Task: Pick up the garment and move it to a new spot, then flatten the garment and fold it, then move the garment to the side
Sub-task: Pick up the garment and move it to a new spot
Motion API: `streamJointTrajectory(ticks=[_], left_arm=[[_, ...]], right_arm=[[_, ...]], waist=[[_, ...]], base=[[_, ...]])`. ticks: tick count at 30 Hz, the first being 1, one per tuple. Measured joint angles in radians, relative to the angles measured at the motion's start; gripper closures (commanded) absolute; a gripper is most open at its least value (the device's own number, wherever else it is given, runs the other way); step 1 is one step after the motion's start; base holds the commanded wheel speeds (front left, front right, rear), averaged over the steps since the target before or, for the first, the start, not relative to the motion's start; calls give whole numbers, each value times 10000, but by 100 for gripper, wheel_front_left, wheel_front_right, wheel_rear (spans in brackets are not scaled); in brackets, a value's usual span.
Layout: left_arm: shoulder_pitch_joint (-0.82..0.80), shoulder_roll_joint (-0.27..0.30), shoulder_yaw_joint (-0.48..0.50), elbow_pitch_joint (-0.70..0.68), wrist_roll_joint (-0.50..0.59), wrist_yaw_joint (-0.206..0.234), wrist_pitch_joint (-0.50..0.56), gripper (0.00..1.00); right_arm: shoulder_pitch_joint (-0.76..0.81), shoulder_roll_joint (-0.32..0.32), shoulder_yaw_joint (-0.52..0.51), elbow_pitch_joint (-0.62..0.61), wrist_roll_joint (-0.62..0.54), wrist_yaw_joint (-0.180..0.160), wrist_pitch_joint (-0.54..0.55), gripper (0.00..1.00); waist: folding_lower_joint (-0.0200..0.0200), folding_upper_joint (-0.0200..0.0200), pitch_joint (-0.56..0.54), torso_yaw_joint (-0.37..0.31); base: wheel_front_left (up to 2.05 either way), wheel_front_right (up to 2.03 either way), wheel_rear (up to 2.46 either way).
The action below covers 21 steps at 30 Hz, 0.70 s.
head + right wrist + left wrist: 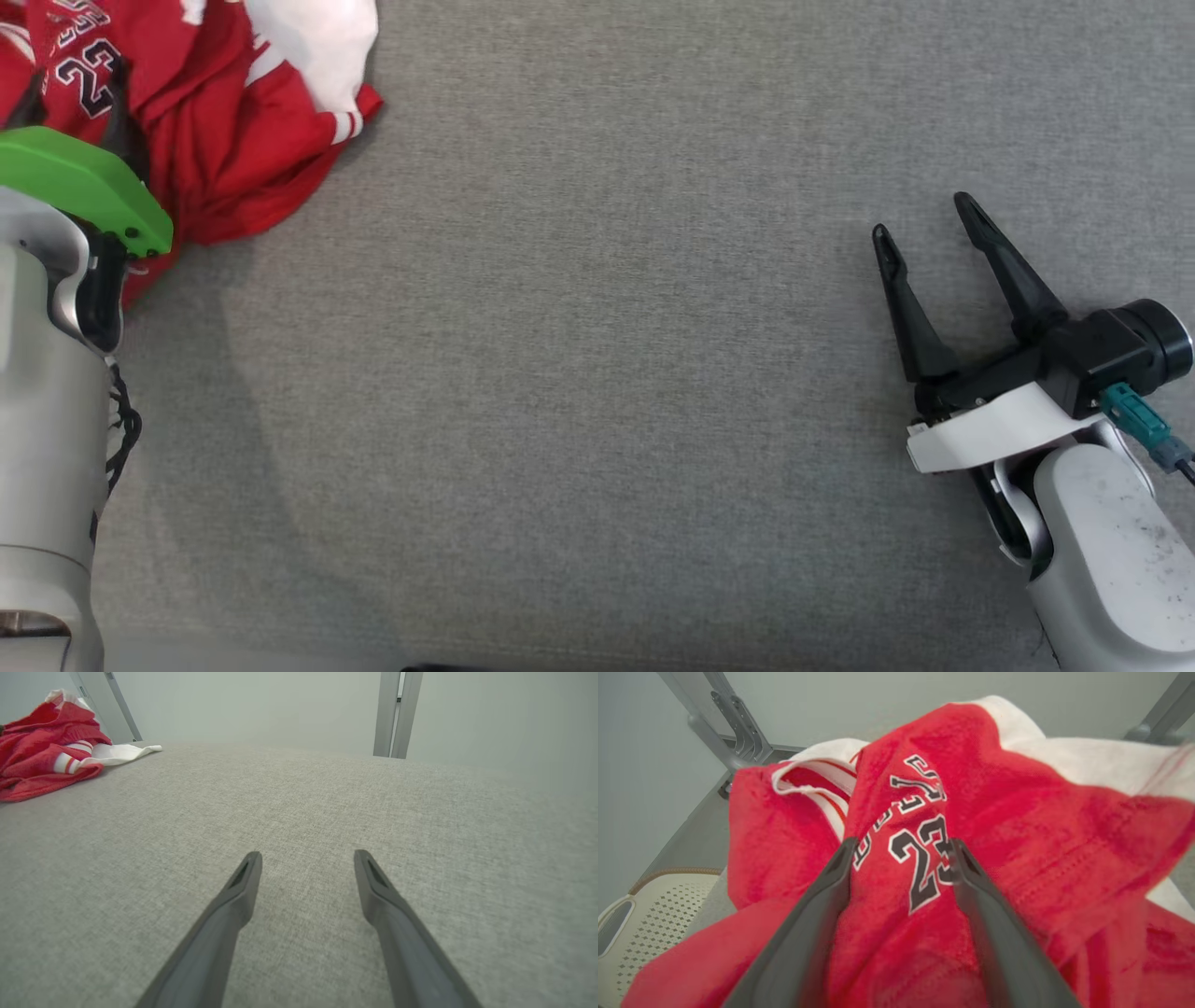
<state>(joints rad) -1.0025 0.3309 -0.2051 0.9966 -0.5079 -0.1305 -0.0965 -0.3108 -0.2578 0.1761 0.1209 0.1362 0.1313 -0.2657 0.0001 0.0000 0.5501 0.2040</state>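
Left hand spread wide, fingers straddling the red jersey.
The jersey lies crumpled at the head view's upper left on the grey counter; right hand rests released at right, well apart.

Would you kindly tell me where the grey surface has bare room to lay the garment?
The broad middle of the grey surface is bare, from the red garment across to the right end effector. The far left corner is crowded: it lies bunched there with the left end effector at it.
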Motion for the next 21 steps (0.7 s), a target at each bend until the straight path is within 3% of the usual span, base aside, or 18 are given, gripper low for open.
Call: streamJointTrajectory(ticks=[1, 12, 18, 21], left_arm=[[-12, -10, -52, 169, -36, 0, 52, 100], [-96, 646, -543, 290, 322, 0, -922, 100], [-400, 1074, -895, -1064, 336, -2, -489, 100], [-297, 1289, -1221, -2625, 2, 0, 186, 100]], right_arm=[[0, 6, -6, 4, 6, 2, 0, 0], [576, 629, 46, 571, 163, 2, 10, 0], [825, 1174, 2, 742, 257, 2, 15, 0], [1084, 1463, -105, 823, 313, 2, 15, 0]], waist=[[0, 0, 47, -130], [0, 0, -737, -589], [0, 0, -1739, -553], [-1, 0, -2395, -581]], base=[[0, 0, 0], [0, 0, 0], [0, 0, 0], [0, 0, 0]])
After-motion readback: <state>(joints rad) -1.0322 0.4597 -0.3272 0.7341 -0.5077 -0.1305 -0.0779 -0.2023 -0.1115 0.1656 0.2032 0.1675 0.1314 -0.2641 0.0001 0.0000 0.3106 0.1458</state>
